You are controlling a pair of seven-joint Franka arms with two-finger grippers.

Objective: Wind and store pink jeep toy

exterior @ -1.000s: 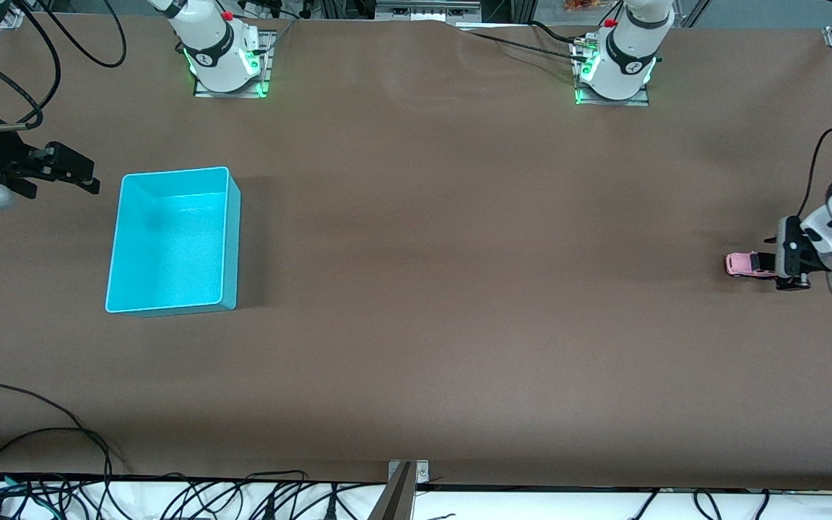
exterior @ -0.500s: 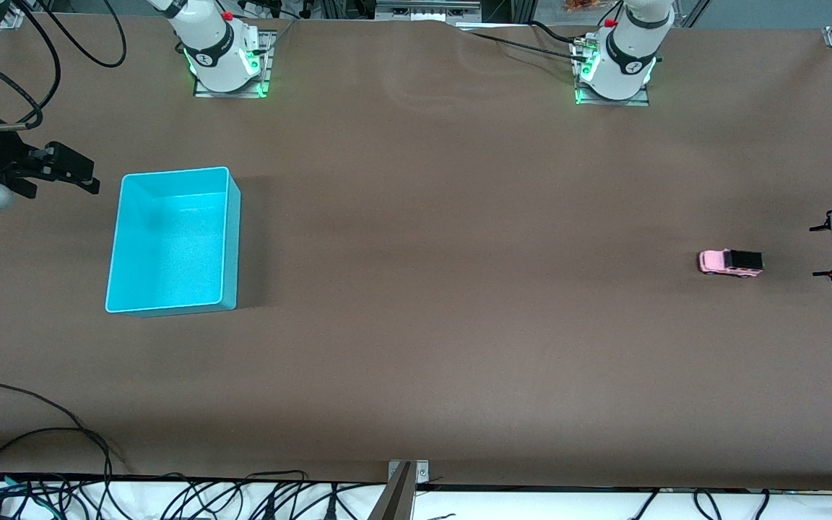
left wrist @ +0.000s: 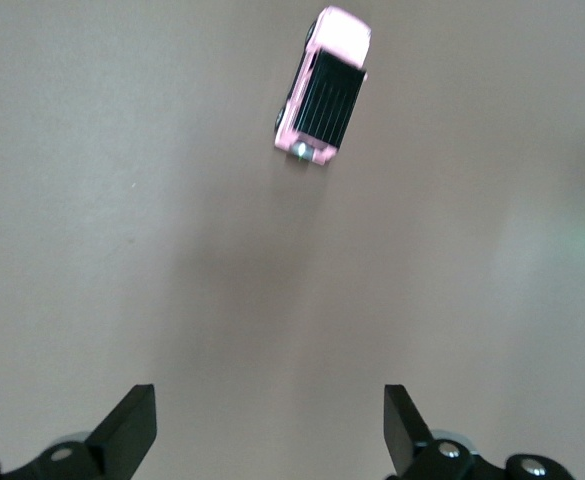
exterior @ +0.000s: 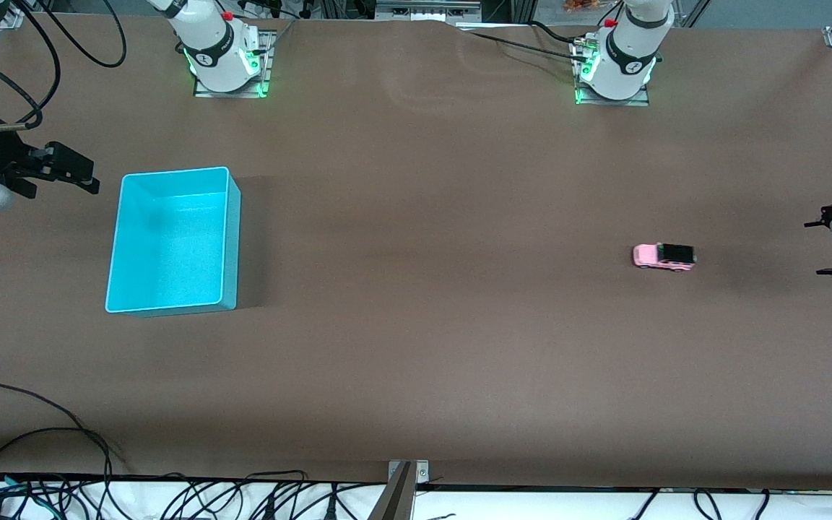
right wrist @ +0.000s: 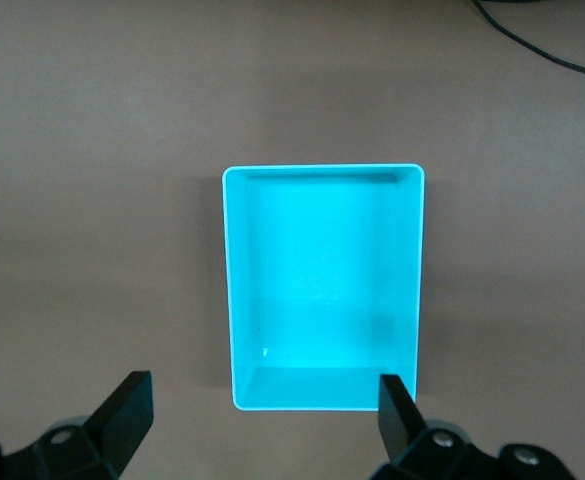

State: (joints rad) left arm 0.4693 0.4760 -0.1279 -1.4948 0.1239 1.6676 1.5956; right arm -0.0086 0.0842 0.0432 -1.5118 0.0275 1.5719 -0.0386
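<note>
The pink jeep toy point(exterior: 664, 256), pink with a black roof, stands on its wheels on the brown table toward the left arm's end. It also shows in the left wrist view point(left wrist: 322, 90). My left gripper point(exterior: 818, 249) is open and empty, well apart from the jeep at the table's left-arm end; its open fingers frame bare table in the left wrist view point(left wrist: 269, 410). My right gripper point(exterior: 91, 177) is open and empty, and waits beside the cyan bin point(exterior: 170, 242). The right wrist view shows its gripper point(right wrist: 264, 392) open, with the empty bin point(right wrist: 322, 290) ahead of it.
Bare brown table runs between the jeep and the bin. The arm bases point(exterior: 224, 61) point(exterior: 614, 68) stand along the table's edge farthest from the front camera. Loose cables point(exterior: 40, 433) lie at the edge nearest that camera.
My left gripper let go of the jeep and drew back toward the left arm's end. The jeep rolled across the table toward the bin. The right arm has not moved.
</note>
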